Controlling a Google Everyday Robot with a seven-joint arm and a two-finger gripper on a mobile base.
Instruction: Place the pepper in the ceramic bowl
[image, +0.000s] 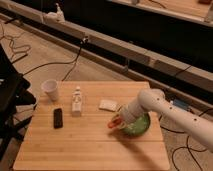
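The desk (75, 145) was bare wood along its near edge. Farther in, at the left, a black phone (58, 118) lay flat, with a small white bottle (77, 101) just beside it and a white cup (50, 90) behind. A flat white packet (107, 105) lay near the centre.

At the right, the hand (118, 121) was clenched on the pepper (114, 123), judging by the orange-red item carried at its tip. The pepper was positioned at the left rim of the ceramic bowl (140, 127), apparently not yet fully over the basin.

Risk assessment: a release at this position could drop the pepper on the rim, from which it could roll onto the desk. The arm (170, 111) crossed above the bowl; a low descent could strike and shift the bowl.
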